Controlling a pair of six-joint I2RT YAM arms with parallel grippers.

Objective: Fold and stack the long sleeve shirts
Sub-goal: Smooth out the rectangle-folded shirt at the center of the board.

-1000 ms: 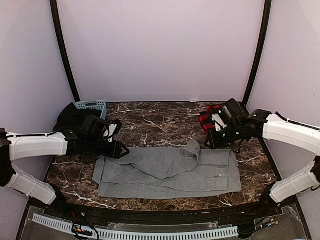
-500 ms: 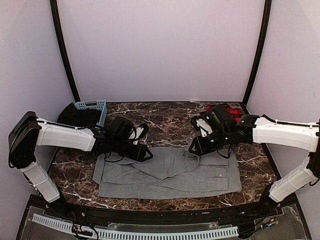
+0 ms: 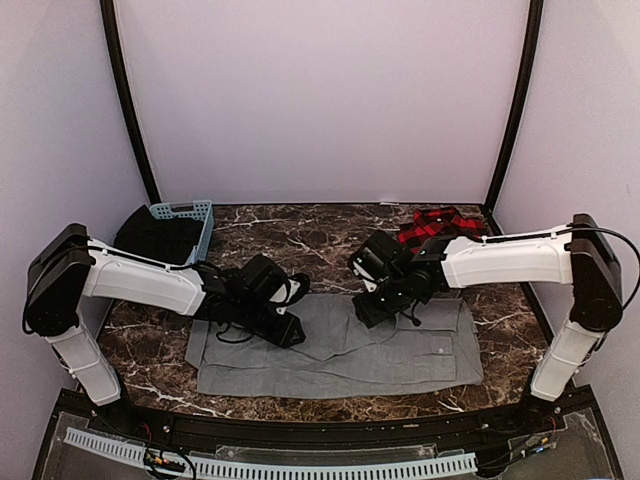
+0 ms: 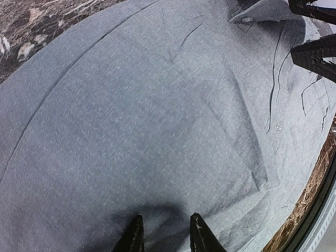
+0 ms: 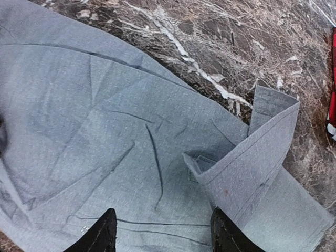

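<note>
White shells are seen on the left arm [image 3: 140,282] and right arm [image 3: 500,262], with black joints, looped black cables [image 3: 222,318] and tapered black fingers [image 4: 134,239].

Your white left arm [image 3: 150,283] reaches in from the left of the frame and your white right arm [image 3: 500,260] from the right, both stretched low toward the centre. The left jaws stand narrowly parted; the right jaws stand wide apart.

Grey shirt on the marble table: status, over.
Left gripper open narrowly, right gripper open wide, both empty over the plain grey collared cloth shirt. Red-and-black plaid flannel shirt lies far right, apart. No obstruction seen.
</note>
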